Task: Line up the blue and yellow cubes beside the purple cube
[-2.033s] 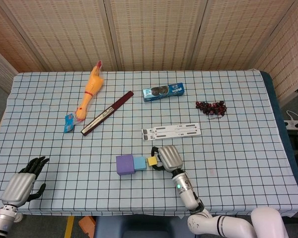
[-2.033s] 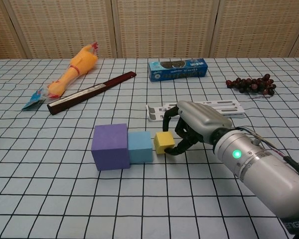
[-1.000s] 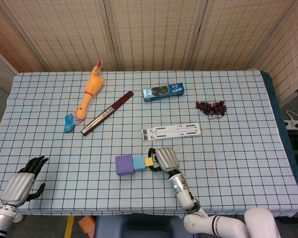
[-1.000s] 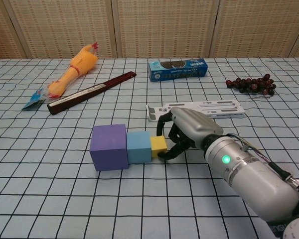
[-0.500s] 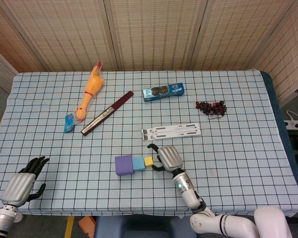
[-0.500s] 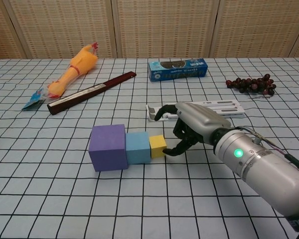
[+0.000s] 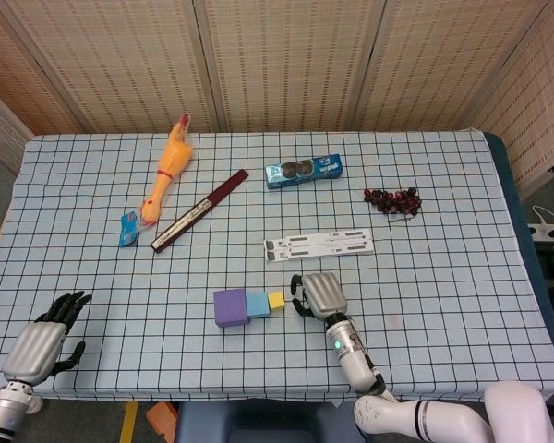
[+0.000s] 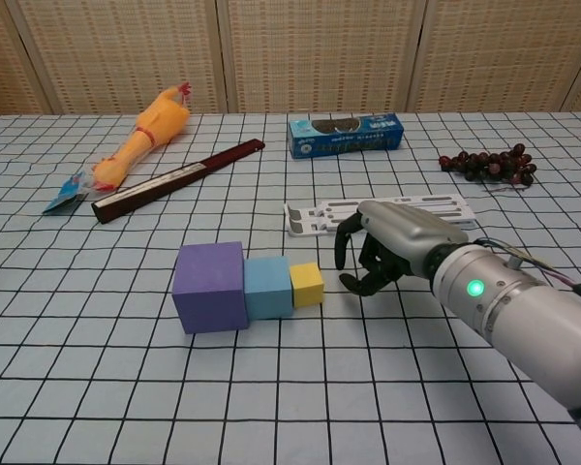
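Observation:
The purple cube, the blue cube and the small yellow cube stand touching in a row near the table's front edge, purple at the left. My right hand hovers just right of the yellow cube. A small gap separates them, and its loosely bent fingers hold nothing. My left hand rests at the front left corner with its fingers spread and empty; only the head view shows it.
A white strip lies just behind my right hand. Further back are a cookie box, grapes, a dark red stick, a rubber chicken and a blue packet.
My right hand pushed the yellow cube left against the blue cube, let go and drew back to the right. The left hand stayed still.

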### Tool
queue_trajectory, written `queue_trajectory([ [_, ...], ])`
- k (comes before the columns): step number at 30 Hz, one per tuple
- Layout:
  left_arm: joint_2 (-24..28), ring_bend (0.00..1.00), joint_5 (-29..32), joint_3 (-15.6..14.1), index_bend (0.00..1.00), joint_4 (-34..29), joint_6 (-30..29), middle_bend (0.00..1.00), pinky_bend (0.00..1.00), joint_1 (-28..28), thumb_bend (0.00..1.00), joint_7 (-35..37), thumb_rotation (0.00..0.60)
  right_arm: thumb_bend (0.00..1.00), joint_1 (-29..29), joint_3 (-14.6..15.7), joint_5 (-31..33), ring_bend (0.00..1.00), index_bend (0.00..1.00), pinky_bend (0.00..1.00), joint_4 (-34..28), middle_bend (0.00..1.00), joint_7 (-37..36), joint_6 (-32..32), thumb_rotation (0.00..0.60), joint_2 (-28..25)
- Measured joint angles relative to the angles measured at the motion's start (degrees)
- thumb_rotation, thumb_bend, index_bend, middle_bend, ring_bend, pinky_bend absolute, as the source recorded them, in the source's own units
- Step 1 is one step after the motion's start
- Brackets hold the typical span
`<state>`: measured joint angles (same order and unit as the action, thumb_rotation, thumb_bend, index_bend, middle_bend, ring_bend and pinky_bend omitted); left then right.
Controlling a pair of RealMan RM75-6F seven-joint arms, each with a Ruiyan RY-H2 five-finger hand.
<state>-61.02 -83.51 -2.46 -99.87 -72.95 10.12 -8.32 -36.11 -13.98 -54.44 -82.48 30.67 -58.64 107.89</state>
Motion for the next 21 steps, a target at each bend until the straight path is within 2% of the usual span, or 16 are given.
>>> queue_trajectory([
  [7, 0.0, 0.0, -0.11, -0.04, 0.0, 0.0, 0.02, 0.0, 0.3, 0.02, 0.45, 0.04, 0.6, 0.35, -0.78, -0.3, 3.0, 1.0, 0.53, 1.0, -1.75, 0.95, -1.4, 2.49, 0.6, -1.2],
  [21, 0.1, 0.0, 0.02, -0.03, 0.0, -0.02, 0.09, 0.0, 0.3, 0.03, 0.45, 0.22, 0.6, 0.35, -1.38, 0.77, 0.88, 1.0, 0.53, 1.0, 0.97, 0.96, -7.98, 3.96, 0.6, -0.81],
])
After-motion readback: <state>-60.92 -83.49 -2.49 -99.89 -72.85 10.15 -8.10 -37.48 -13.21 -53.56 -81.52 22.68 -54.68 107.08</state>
